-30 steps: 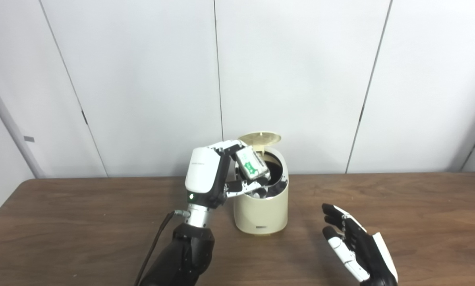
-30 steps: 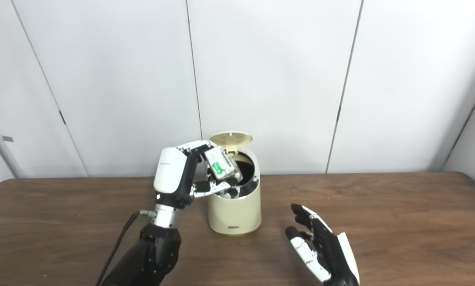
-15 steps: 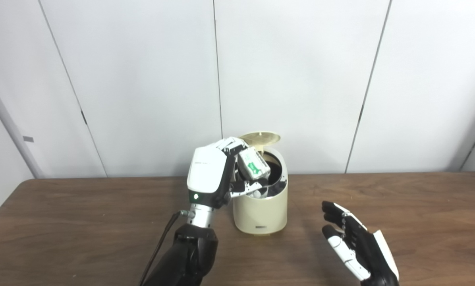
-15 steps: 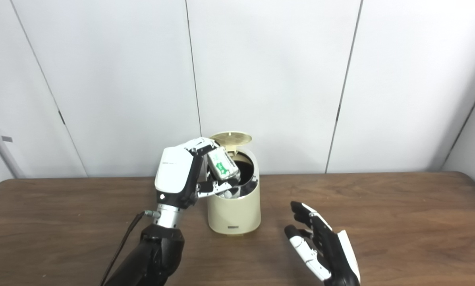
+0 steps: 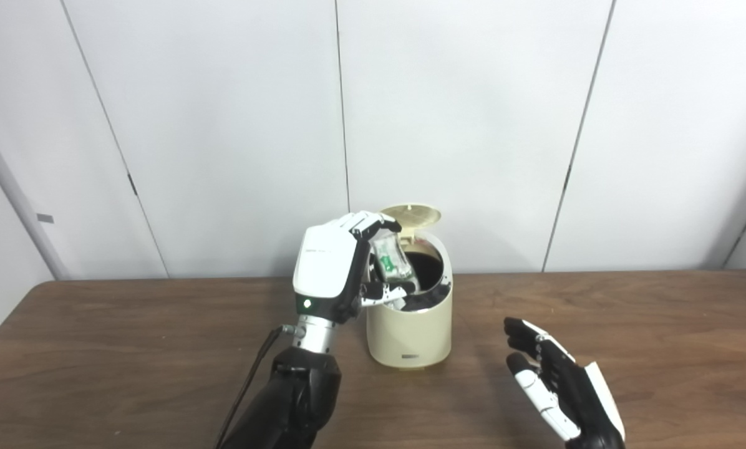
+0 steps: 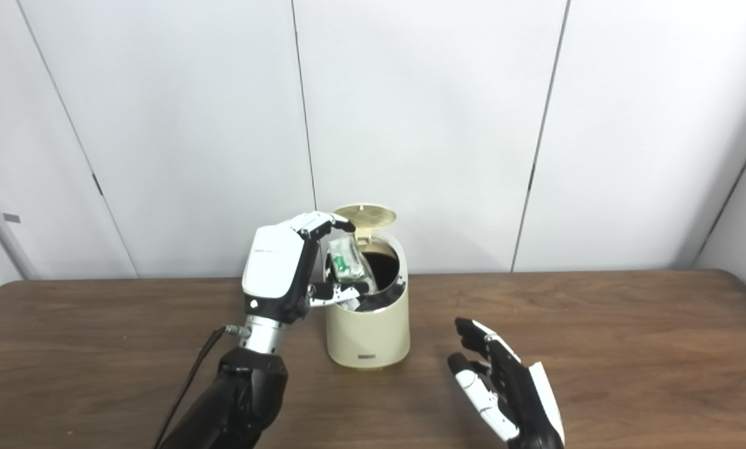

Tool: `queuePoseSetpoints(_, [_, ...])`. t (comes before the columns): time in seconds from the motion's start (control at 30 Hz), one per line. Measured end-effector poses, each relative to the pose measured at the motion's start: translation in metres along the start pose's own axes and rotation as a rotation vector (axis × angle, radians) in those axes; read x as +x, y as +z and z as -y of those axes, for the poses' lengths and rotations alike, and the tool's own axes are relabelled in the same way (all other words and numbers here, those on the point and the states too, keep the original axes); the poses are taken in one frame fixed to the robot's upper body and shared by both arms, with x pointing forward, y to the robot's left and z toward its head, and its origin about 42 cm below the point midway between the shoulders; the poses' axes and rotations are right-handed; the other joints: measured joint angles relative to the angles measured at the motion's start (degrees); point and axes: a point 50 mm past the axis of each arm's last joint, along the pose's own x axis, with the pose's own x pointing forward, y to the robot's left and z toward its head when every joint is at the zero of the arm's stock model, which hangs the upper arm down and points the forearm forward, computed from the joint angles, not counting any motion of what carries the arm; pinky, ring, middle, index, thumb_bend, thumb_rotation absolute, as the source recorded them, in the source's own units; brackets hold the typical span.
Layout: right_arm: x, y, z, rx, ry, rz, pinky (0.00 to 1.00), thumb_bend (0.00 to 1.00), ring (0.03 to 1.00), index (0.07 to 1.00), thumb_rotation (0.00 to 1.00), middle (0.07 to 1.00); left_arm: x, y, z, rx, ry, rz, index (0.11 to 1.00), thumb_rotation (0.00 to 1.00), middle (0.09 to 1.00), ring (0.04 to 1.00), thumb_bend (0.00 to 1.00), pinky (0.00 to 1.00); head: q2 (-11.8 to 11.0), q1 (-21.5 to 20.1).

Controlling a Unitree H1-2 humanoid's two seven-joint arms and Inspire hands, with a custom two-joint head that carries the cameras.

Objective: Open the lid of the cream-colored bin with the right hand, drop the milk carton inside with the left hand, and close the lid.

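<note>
The cream-colored bin (image 5: 410,333) stands mid-table with its round lid (image 5: 412,216) tipped up at the back, showing a dark opening. My left hand (image 5: 335,268) is raised at the bin's left rim, opening to let go of the white and green milk carton (image 5: 392,260), which is tilted with its lower end over the opening. In the right eye view the carton (image 6: 347,260) shows the same tilt. My right hand (image 5: 557,383) rests low at the front right, open, palm turned towards the bin, apart from it.
The brown wooden table (image 5: 130,349) reaches the white panelled wall (image 5: 223,125) behind the bin. A black cable (image 5: 251,380) runs down along my left forearm.
My left hand has turned, tipping the carton more upright over the bin's opening. The right hand has barely moved. The lid stays up.
</note>
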Motion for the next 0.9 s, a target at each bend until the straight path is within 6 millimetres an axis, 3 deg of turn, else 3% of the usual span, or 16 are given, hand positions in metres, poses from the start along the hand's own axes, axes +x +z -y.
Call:
queuePoseSetpoints(0.2, [0.001, -0.001, -0.002, -0.006, -0.004, -0.005, 0.72, 0.48, 0.839, 0.823, 0.86, 0.837, 0.0, 0.0, 0.0, -0.009, -0.006, 0.003, 0.614, 0.22, 0.621, 0.576, 1.0, 0.49, -0.18, 0.18])
queuePoseSetpoints(0.4, [0.002, -0.002, -0.001, -0.009, -0.012, -0.006, 0.72, 0.48, 0.839, 0.83, 0.85, 0.837, 0.0, -0.001, 0.0, -0.014, -0.012, -0.002, 0.61, 0.3, 0.591, 0.548, 1.0, 0.46, -0.26, 0.09])
queuePoseSetpoints(0.5, [0.002, -0.002, -0.001, -0.009, -0.012, -0.006, 0.71, 0.48, 0.835, 0.827, 0.85, 0.835, 0.0, -0.001, -0.001, -0.034, -0.008, -0.009, 0.595, 0.22, 0.549, 0.506, 1.0, 0.43, -0.18, 0.0])
queuePoseSetpoints(0.53, [0.002, -0.002, -0.001, -0.009, -0.012, -0.006, 0.71, 0.48, 0.834, 0.827, 0.85, 0.834, 0.001, -0.002, -0.001, -0.049, -0.003, -0.011, 0.544, 0.14, 0.511, 0.467, 0.77, 0.39, -0.18, 0.0])
queuePoseSetpoints(0.6, [0.002, -0.002, -0.001, -0.009, -0.012, -0.006, 0.71, 0.48, 0.835, 0.827, 0.84, 0.835, 0.0, -0.002, -0.003, -0.115, 0.015, -0.004, 0.513, 0.03, 0.428, 0.415, 0.57, 0.35, 0.0, -0.09])
queuePoseSetpoints(0.7, [0.001, -0.002, -0.001, -0.01, -0.012, -0.005, 0.72, 0.48, 0.835, 0.826, 0.84, 0.834, -0.003, -0.002, -0.006, -0.237, 0.054, -0.022, 0.508, 0.0, 0.411, 0.372, 0.52, 0.32, 0.18, -0.18])
queuePoseSetpoints(0.9, [0.0, -0.003, 0.001, 0.01, -0.012, -0.009, 0.74, 0.47, 0.852, 0.826, 0.81, 0.845, -0.014, 0.01, -0.027, -0.524, 0.139, -0.149, 0.515, 0.0, 0.487, 0.403, 0.5, 0.33, 0.62, 0.18])
